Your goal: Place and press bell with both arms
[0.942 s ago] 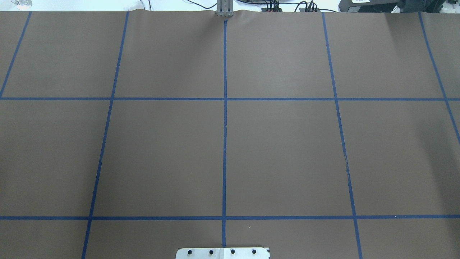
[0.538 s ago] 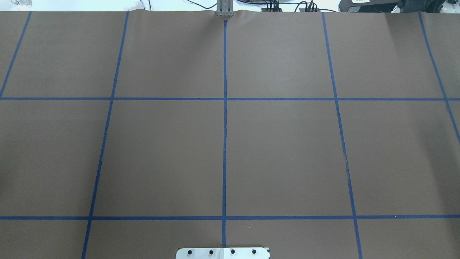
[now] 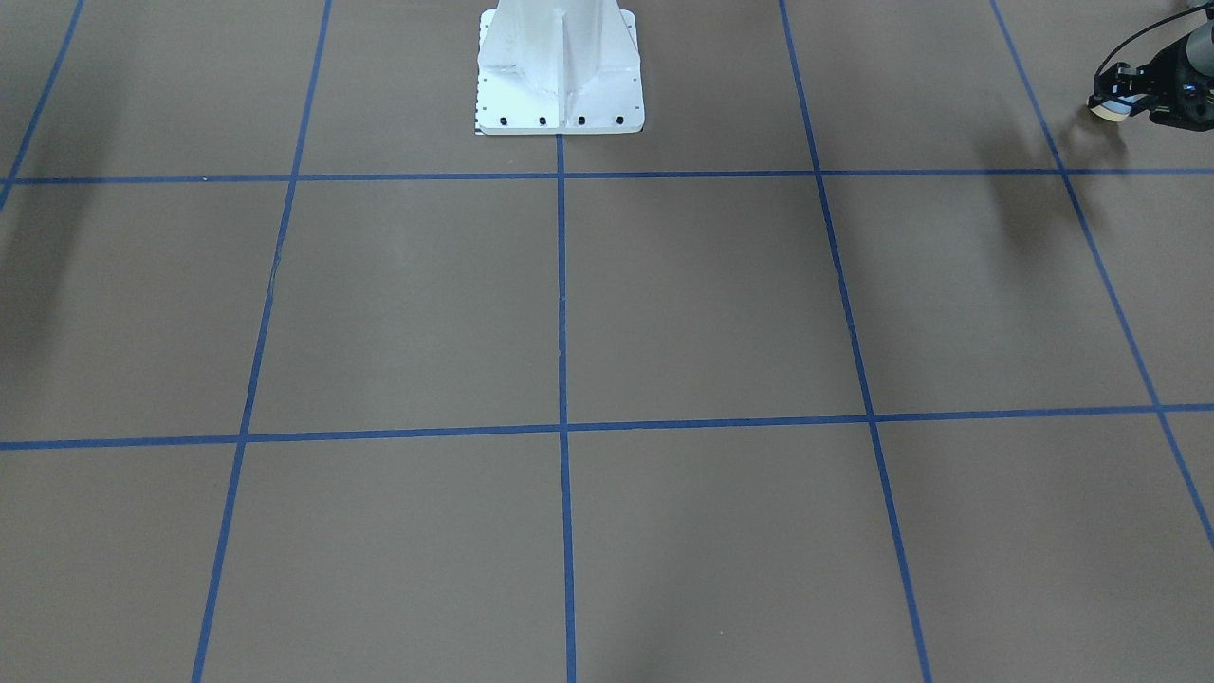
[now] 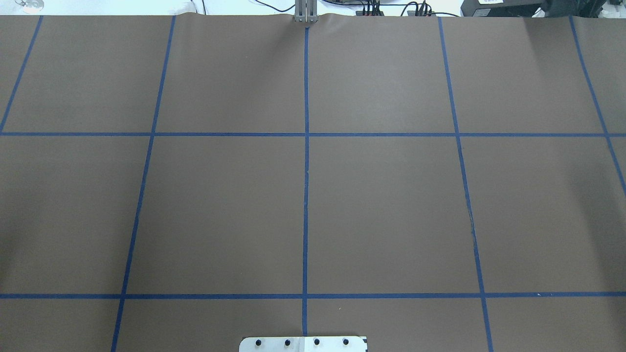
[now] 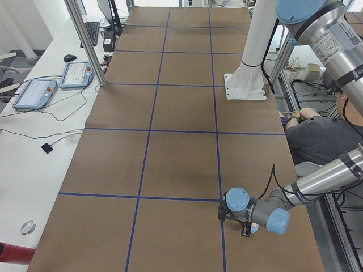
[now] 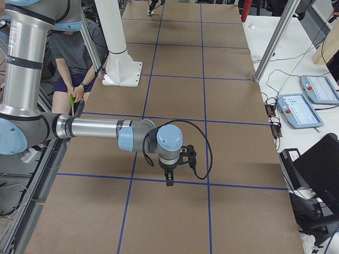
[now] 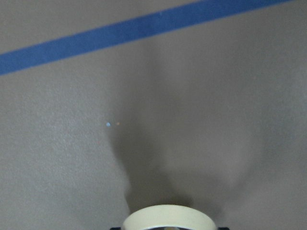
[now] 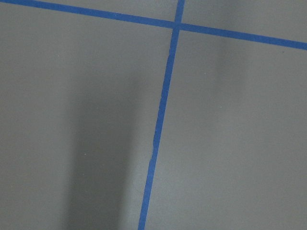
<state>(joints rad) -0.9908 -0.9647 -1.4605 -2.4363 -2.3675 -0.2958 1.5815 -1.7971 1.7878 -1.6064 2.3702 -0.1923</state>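
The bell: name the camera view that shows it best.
Exterior front-facing: the bell, small at the top right edge, shows blue dome and cream base in the left gripper. The left wrist view catches only its cream rim; exterior left, a cream speck. The other views miss it.

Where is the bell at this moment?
The bell is held in the left gripper, at the top right corner of the front-facing view, far to the robot's left of the white pedestal.
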